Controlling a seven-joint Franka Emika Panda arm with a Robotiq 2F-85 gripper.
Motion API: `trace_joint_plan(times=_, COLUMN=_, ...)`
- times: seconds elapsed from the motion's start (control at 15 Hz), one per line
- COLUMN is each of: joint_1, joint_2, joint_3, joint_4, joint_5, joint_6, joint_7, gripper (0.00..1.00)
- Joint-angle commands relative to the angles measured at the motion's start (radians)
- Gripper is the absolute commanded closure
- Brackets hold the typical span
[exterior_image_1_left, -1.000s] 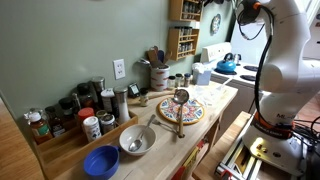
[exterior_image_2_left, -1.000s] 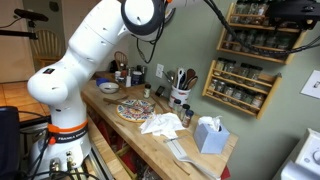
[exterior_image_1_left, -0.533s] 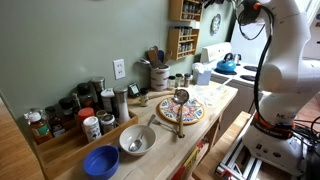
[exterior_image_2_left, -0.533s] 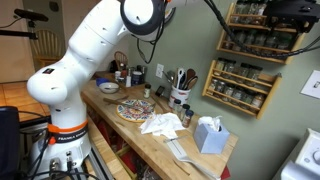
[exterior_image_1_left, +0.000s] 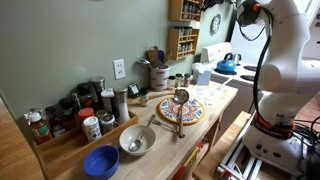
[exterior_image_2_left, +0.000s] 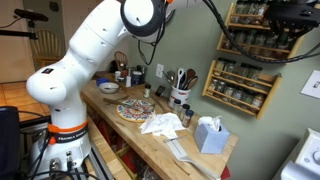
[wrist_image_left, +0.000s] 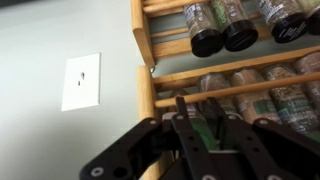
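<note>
While the arm (exterior_image_2_left: 100, 50) stays raised at the spice rack (exterior_image_2_left: 250, 60), the gripper (wrist_image_left: 212, 110) is seen drawn in around a green-labelled jar (wrist_image_left: 214, 130) on its shelf; whether it is gripped cannot be told.

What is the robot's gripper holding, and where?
Cannot tell. The gripper is at a spice jar on the rack, but a grip is unclear.

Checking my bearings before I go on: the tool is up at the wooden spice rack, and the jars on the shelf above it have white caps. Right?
Not quite. The tool is up at the wooden spice rack, but the jars on the shelf above it have black caps, not white, as the wrist view shows.
</note>
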Motion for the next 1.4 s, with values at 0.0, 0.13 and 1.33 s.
trace_joint_plan(times=0.0, joint_1=-0.005, joint_2=0.036, joint_3=0.010, joint_4=0.038, joint_5=0.011, joint_6=-0.006, joint_7=0.029, gripper=0.95)
trace_joint_plan(times=0.13, joint_1=-0.009, joint_2=0.040, joint_3=0.017, joint_4=0.041, joint_5=0.027, joint_6=0.014, joint_7=0.036, gripper=0.99)
trace_joint_plan(times=1.33, joint_1=-0.007, joint_2=0.051, joint_3=0.035, joint_4=0.046, joint_5=0.141, joint_6=0.144, joint_7=0.038, gripper=0.96)
